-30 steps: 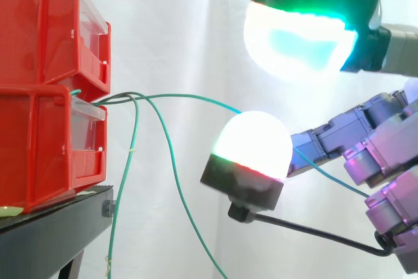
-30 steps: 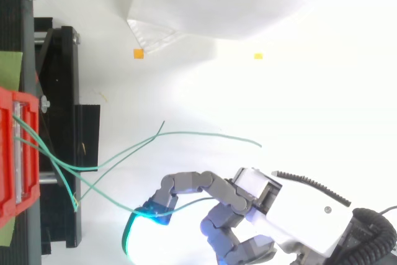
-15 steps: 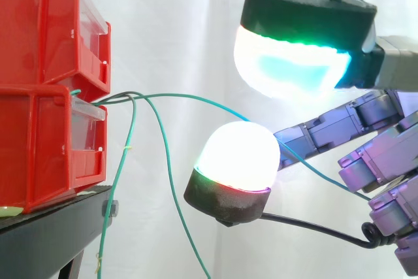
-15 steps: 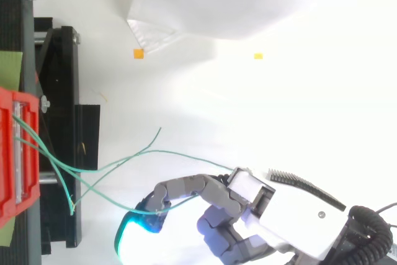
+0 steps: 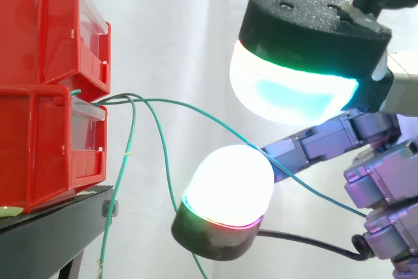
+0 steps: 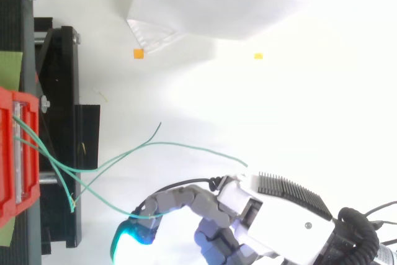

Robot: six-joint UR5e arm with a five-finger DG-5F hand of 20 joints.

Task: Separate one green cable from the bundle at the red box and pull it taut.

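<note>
Several thin green cables come out of the lower red bin (image 5: 39, 142) near its clear front. One green cable (image 5: 196, 108) runs right from the bundle, passes between two glowing fingertips (image 5: 228, 181) and slants down across the hand (image 5: 385, 181). In the top view this cable (image 6: 111, 202) reaches a finger near its cyan tip, ahead of the hand (image 6: 273, 212). The fingers are stretched out and the pads stand apart, with the cable lying over a finger. Two other green cables (image 5: 163, 161) hang loose below the bin.
A second red bin (image 5: 39, 24) is stacked on the lower one, both on a black stand (image 5: 46, 240). From above, loose cable ends (image 6: 186, 146) spread over the white floor. A white curtain hangs behind. Small orange (image 6: 138, 53) and yellow markers lie on the floor.
The hand has moved left towards the bins. The lower glowing fingertip has dropped and shifted left, and the cable across it now slopes down more steeply.
</note>
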